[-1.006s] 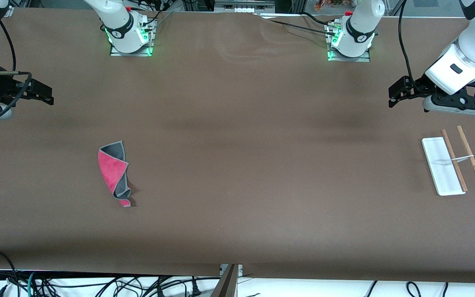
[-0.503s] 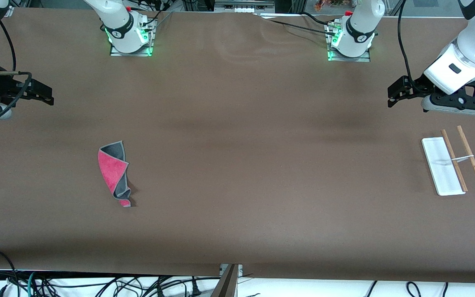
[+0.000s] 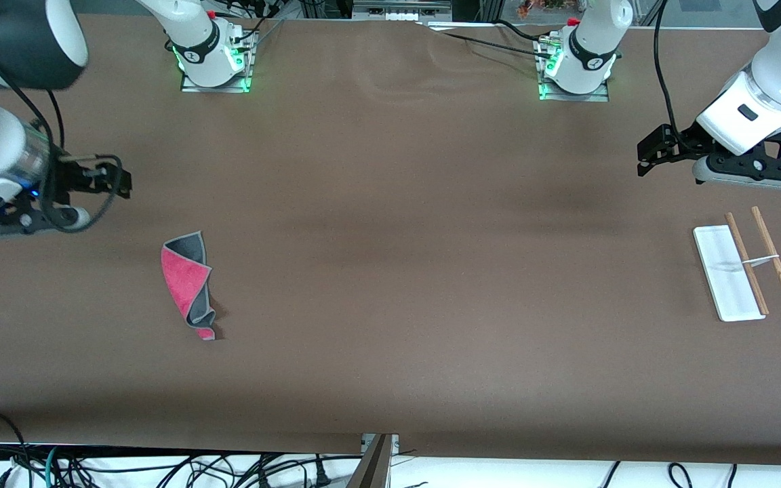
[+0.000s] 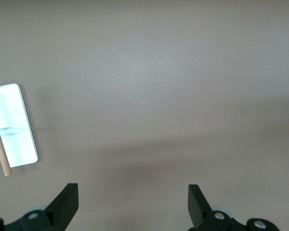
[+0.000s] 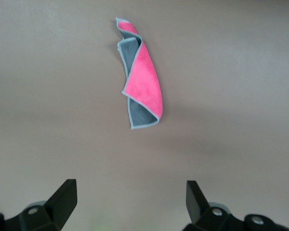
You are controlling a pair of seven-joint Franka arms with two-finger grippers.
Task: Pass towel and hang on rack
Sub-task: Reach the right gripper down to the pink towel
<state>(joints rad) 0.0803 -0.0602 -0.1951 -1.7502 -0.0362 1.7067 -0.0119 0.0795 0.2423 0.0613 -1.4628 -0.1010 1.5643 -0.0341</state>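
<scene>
Since a second ago, my right arm has swung in over the table at its own end, and the right gripper [image 3: 116,181] now sits closer to the towel [image 3: 189,285] than it did; the left arm has barely shifted, and neither the towel nor the rack has moved.

From the front view I see the towel lying crumpled on the brown table [image 3: 390,271] toward the right arm's end, pink-red face up with grey folds showing along its edges. The right gripper is up in the air over bare table beside the towel, holding nothing. At the left arm's end, the rack [image 3: 746,268] stands on the table, its flat white base with the two thin wooden rods laid along it and a small metal crosspiece joining them. The left gripper [image 3: 645,159] hangs over bare table near the rack, apart from it, and the left arm waits there.

On the left wrist view, the two dark fingers [image 4: 65,204] stand wide apart with only table between them, so that pincer is fully spread and empty. The rack's white base [image 4: 14,125] and one wooden rod show off to the edge of the picture, well clear of the fingers.

On the right wrist view, the fingers [image 5: 62,199] are likewise spread wide and grip nothing. The towel [image 5: 139,79] lies flat on the table ahead of them, a long folded shape, pink with grey edging, untouched.
</scene>
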